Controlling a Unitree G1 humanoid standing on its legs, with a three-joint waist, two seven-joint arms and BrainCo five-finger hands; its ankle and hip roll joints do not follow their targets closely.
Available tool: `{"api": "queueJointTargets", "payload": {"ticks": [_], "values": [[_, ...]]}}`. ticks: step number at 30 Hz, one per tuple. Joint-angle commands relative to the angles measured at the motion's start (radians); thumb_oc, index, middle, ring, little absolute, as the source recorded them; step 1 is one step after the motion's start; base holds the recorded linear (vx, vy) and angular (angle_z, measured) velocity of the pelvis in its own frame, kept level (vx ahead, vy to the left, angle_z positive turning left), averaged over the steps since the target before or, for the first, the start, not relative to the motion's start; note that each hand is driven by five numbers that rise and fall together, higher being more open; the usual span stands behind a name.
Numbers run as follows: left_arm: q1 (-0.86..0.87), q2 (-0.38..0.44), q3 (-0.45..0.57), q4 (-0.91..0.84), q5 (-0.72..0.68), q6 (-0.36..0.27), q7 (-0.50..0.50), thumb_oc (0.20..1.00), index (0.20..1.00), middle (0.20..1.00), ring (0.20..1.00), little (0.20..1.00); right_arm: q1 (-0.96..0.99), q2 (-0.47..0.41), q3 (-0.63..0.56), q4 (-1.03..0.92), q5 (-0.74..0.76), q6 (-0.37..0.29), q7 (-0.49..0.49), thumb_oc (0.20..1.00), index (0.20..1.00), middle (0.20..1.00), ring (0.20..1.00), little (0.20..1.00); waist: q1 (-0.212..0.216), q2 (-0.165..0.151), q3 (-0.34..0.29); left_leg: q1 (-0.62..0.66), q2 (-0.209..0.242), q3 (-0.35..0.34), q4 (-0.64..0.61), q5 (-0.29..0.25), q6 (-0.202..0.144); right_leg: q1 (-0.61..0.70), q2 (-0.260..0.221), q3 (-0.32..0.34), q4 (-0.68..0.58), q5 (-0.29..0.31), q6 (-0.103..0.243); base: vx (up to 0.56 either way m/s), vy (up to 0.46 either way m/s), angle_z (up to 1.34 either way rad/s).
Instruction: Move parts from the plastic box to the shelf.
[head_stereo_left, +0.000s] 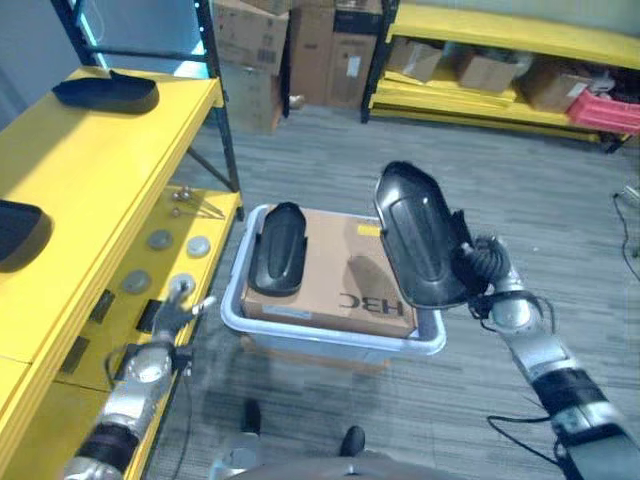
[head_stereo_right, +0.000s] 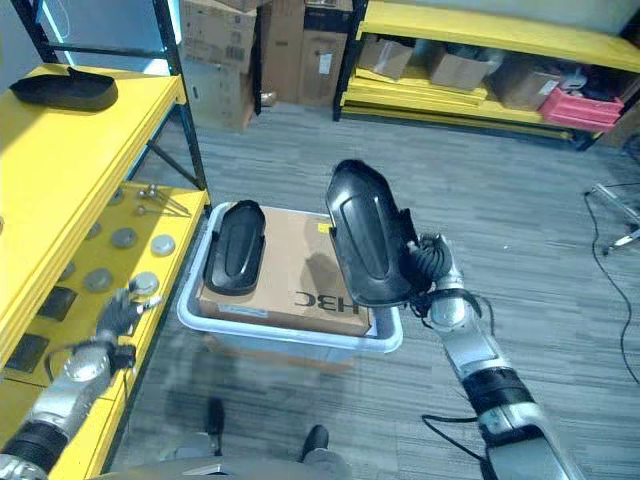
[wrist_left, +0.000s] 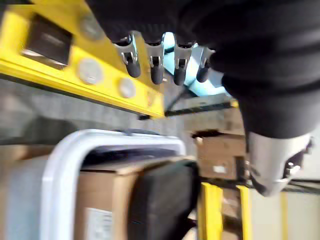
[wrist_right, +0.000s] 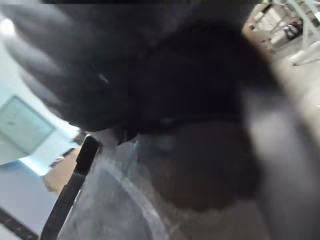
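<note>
Right hand (head_stereo_left: 478, 262) grips a black part (head_stereo_left: 418, 235) upright above the plastic box (head_stereo_left: 330, 340), the yellow shelf (head_stereo_left: 90, 170) well off to its left, nearer the relaxed, empty left hand (head_stereo_left: 165, 318).

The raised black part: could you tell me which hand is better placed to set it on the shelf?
Left, probably: the right hand already holds the black part over the box, but the left hand is empty by the shelf.
</note>
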Motion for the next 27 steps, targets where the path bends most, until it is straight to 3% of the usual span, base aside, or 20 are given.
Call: {"api": "queueJointTargets", "payload": {"ticks": [1,5,6,10,17,20,27], "values": [[-0.100,-0.011,-0.030,0.029,0.015,0.002,-0.038,1.000,1.000,1.000,1.000,1.000,-0.092,-0.102,-0.058,-0.040,-0.062,-0.099,-0.074,0.200,0.200,0.200,0.200,0.200,0.014,0.053,-0.024,0.068,0.042,0.034,-0.001,-0.069,-0.036,0.044,-0.042,-0.039,0.003,-0.036,0.057,-0.07,-0.034,-0.06],[-0.134,0.011,-0.019,-0.129,-0.002,-0.006,-0.102,1.000,1.000,1.000,1.000,1.000,-0.103,-0.113,-0.075,-0.141,-0.114,-0.145,-0.106,0.200,0.200,0.200,0.200,0.200,0.011,0.049,-0.040,0.081,0.044,0.038,-0.001,-0.075,-0.030,0.059,-0.040,-0.040,0.003,-0.043,0.058,-0.03,-0.023,-0.08],[-0.159,0.006,-0.024,-0.190,-0.053,-0.005,-0.149,1.000,1.000,1.000,1.000,1.000,-0.124,-0.112,-0.069,-0.179,-0.149,-0.183,-0.133,0.200,0.200,0.200,0.200,0.200,0.012,0.047,-0.048,0.085,0.044,0.040,-0.001,-0.080,-0.027,0.065,-0.039,-0.042,0.004,-0.048,0.059,0.00,0.000,0.00],[-0.192,-0.015,-0.047,-0.249,-0.164,0.009,-0.199,1.000,1.000,1.000,1.000,1.000,-0.159,-0.106,-0.052,-0.231,-0.207,-0.224,-0.158,0.200,0.200,0.200,0.200,0.200,0.010,0.045,-0.056,0.092,0.044,0.043,-0.001,-0.087,-0.024,0.068,-0.036,-0.037,0.005,-0.050,0.059,0.00,0.000,0.00],[-0.301,-0.069,-0.161,-0.258,-0.173,0.009,-0.241,1.000,1.000,1.000,1.000,1.000,-0.307,-0.053,0.096,-0.240,-0.279,-0.192,-0.170,0.200,0.200,0.200,0.200,0.200,0.011,0.038,-0.079,0.099,0.041,0.048,-0.001,-0.100,-0.020,0.072,-0.035,-0.032,0.003,-0.055,0.061,0.00,0.005,-0.02],[-0.346,-0.091,-0.208,-0.257,-0.197,0.021,-0.253,1.000,1.000,1.000,1.000,1.000,-0.357,-0.011,0.164,-0.187,-0.336,-0.203,-0.228,0.200,0.200,0.200,0.200,0.200,0.019,0.037,-0.089,0.097,0.037,0.042,-0.001,-0.102,-0.016,0.074,-0.037,-0.037,0.003,-0.057,0.063,0.00,0.005,-0.01],[-0.401,-0.134,-0.264,-0.256,-0.271,0.011,-0.268,1.000,1.000,1.000,1.000,1.000,-0.422,0.067,0.274,-0.105,-0.373,-0.241,-0.257,0.200,0.200,0.200,0.200,0.200,0.033,0.035,-0.100,0.093,0.030,0.025,-0.001,-0.109,-0.013,0.076,-0.041,-0.046,0.003,-0.060,0.065,0.00,0.002,0.00]]}}
